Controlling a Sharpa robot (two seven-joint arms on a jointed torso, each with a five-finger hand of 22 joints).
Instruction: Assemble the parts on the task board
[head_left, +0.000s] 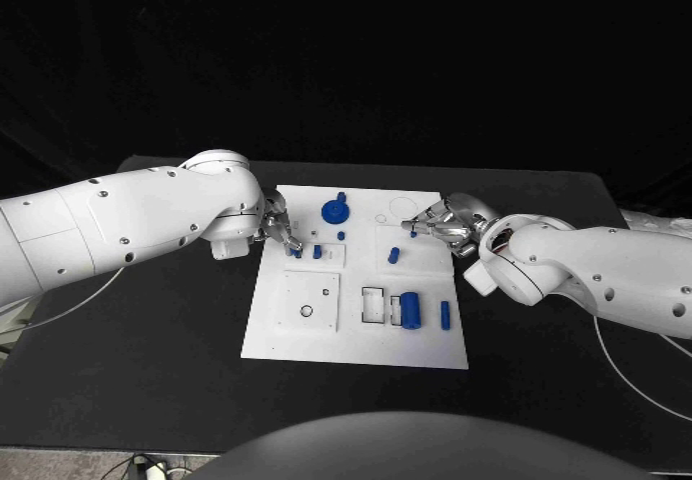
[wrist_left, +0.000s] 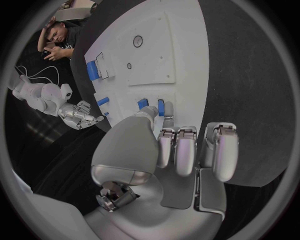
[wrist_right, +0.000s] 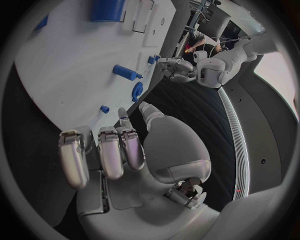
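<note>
Overhead head camera; close wrist cameras; shared task board (head_left: 289, 335)

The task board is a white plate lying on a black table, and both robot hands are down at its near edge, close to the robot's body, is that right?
Not quite. The task board is a white plate on the black table, but the head view shows the left robot hand and right robot hand at its far end, away from the robot's body.

The robot has two big white arms (head_left: 123, 220) with small dark screw dots. Each ends in a shiny silver hand (wrist_left: 169, 155) — the fingers (wrist_right: 109, 155) are smooth and rounded. A thin pale cable (head_left: 72, 300) hangs by the left arm.
</note>
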